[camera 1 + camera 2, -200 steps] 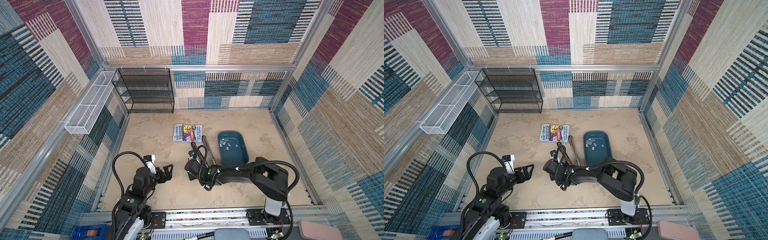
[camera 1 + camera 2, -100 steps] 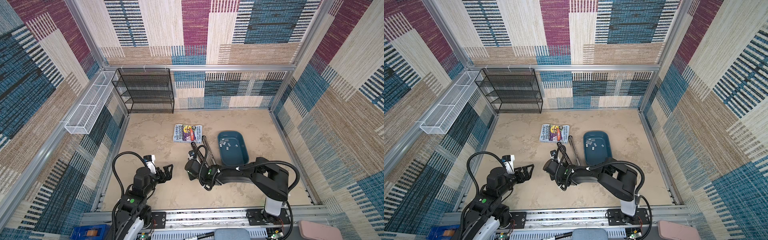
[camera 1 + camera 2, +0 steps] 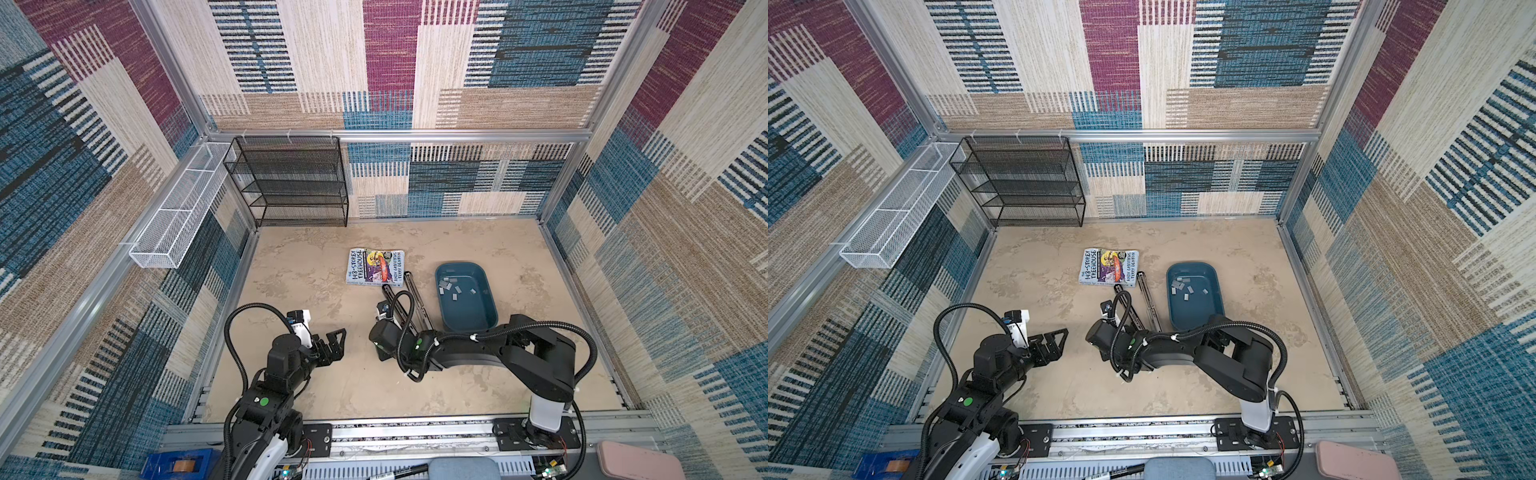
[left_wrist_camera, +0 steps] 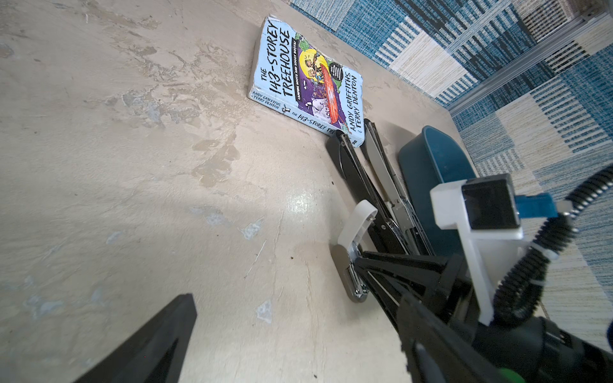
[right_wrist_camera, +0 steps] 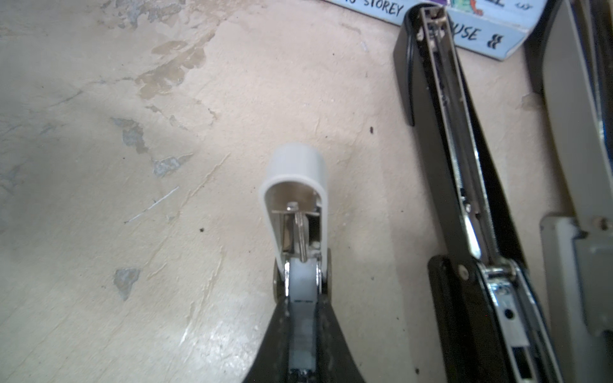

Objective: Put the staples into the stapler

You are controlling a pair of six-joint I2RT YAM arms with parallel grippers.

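Left gripper [image 3: 332,347]: it is hovering nearest to the robot's base, its jaws are standing wide apart and holding nothing.
Right gripper [image 5: 301,295]: its jaws are gripping a strip of staples at the channel of the small white stapler [image 5: 295,185], low over the worktop [image 3: 316,282].
Small white stapler: its lid is standing lifted and the inside is showing. I am seeing a strip in it.
Long black stapler [image 3: 398,307]: it is lying just beyond, folded open on the worktop. Whether a strip is sitting in its channel, I cannot tell.
Staples [image 3: 445,285]: they are lying loose in the blue tray [image 3: 467,318], just beside the long stapler. The right jaws are holding another.
Book [image 3: 376,267]: it is lying farthest, at the far tip of the long stapler.
Done: the opening is looking finished.
Left: letting go of the strip in the channel and closing the lid are waiting, in my judgement. Which stapler is meant, I cannot tell.
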